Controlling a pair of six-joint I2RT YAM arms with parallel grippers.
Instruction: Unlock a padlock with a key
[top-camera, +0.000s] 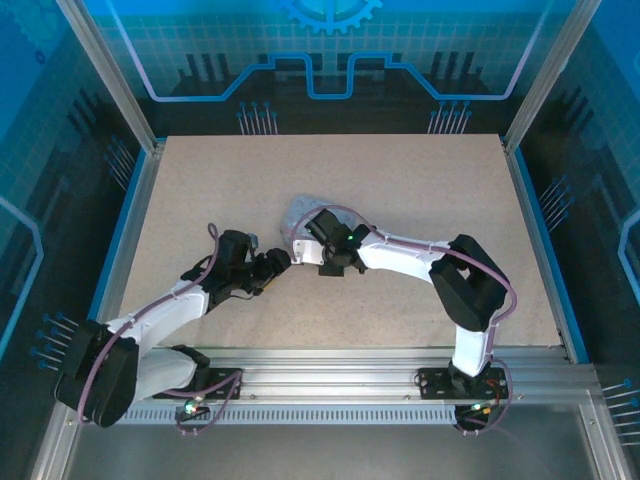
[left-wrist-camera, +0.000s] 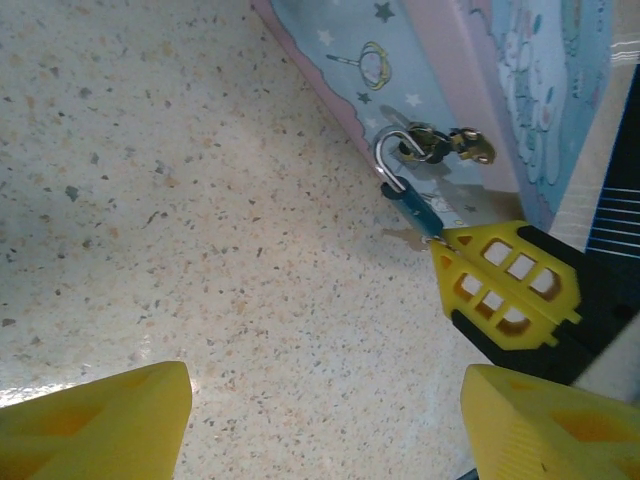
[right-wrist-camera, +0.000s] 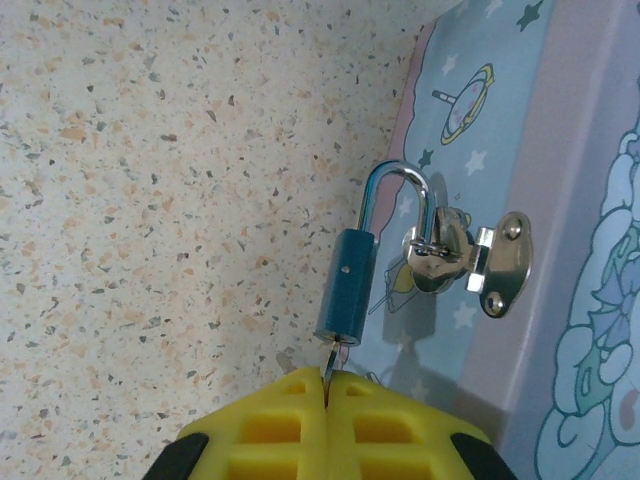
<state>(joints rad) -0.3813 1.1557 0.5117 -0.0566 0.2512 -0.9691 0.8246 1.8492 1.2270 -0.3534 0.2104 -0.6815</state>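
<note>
Two yellow lattice fingers of the right gripper (right-wrist-camera: 328, 385) sit pressed together at the bottom centre of the right wrist view. They pinch the thin silvery-grey metal key (right-wrist-camera: 328, 362), of which a short sliver shows between the fingertips and the lock. Just above, that sliver runs into the underside of the small dark blue, box-shaped padlock (right-wrist-camera: 346, 285) near the middle of the frame, so picking up the key and seating it in the keyhole look done. Beyond the body, the bright steel shackle (right-wrist-camera: 398, 167) arches to the right and passes through the shiny metal hasp (right-wrist-camera: 480, 260), which is fixed to the side of the pale blue rectangular cartoon tin (right-wrist-camera: 500, 150) along the right edge. The shackle's right leg appears to come down beside the body rather than into it, which hints that the lock may have sprung. The hasp hides the leg's end, though, so I cannot tell for sure. What is left, by my reading, is to turn the key if it has not turned and to confirm that the shackle is free; the shackle has not been lifted out of the hasp. In the left wrist view the left gripper (left-wrist-camera: 320, 430) hangs over the speckled beige bench (left-wrist-camera: 150, 200), its yellow fingers spread wide in the lower corners and holding nothing. The padlock lies in the upper right of that view, apart from it.
</note>
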